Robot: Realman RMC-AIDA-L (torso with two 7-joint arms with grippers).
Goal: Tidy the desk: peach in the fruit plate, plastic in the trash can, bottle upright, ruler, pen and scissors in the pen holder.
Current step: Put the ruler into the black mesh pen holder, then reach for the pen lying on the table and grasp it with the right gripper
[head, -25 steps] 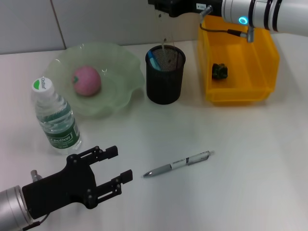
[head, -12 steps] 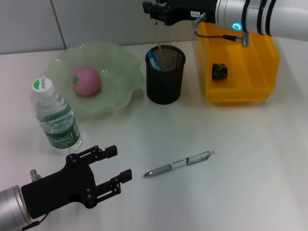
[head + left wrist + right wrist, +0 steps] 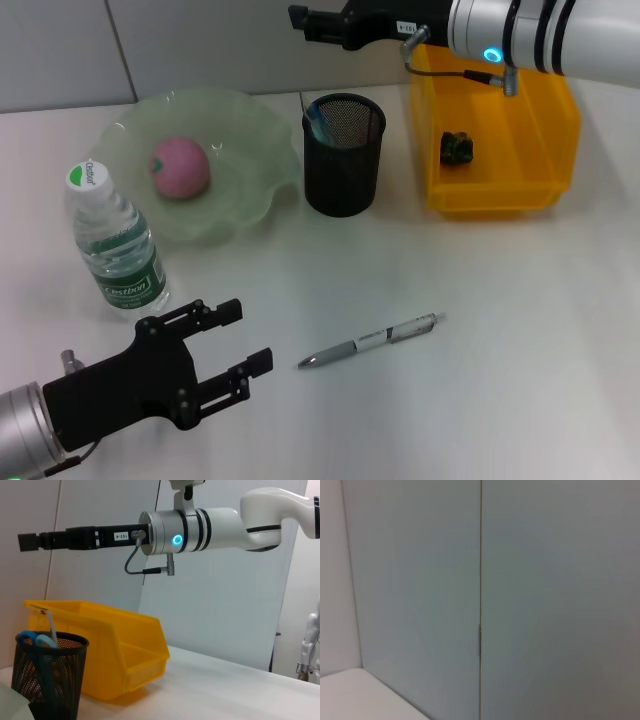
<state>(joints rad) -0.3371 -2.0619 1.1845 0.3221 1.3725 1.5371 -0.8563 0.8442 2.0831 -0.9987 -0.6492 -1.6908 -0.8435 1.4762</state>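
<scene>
My right gripper (image 3: 298, 17) hovers high above the black mesh pen holder (image 3: 343, 170), open with nothing in it; the left wrist view shows the same gripper (image 3: 27, 541) from the side. A clear ruler (image 3: 50, 623) leans inside the holder beside the blue scissors handles (image 3: 318, 128). The silver pen (image 3: 372, 341) lies on the table in front. The pink peach (image 3: 180, 168) rests in the green fruit plate (image 3: 255, 140). The bottle (image 3: 115, 240) stands upright. A dark crumpled plastic piece (image 3: 458, 147) lies in the yellow bin (image 3: 500, 195). My left gripper (image 3: 250, 335) is open, low at the front left.
The pen holder (image 3: 45, 680) and the yellow bin (image 3: 120, 655) stand side by side at the back of the white table (image 3: 500, 330). A grey panel wall (image 3: 480, 580) fills the right wrist view.
The ruler that hung from my right gripper has dropped into the pen holder. The right gripper has shifted slightly left. The left arm has barely moved.
</scene>
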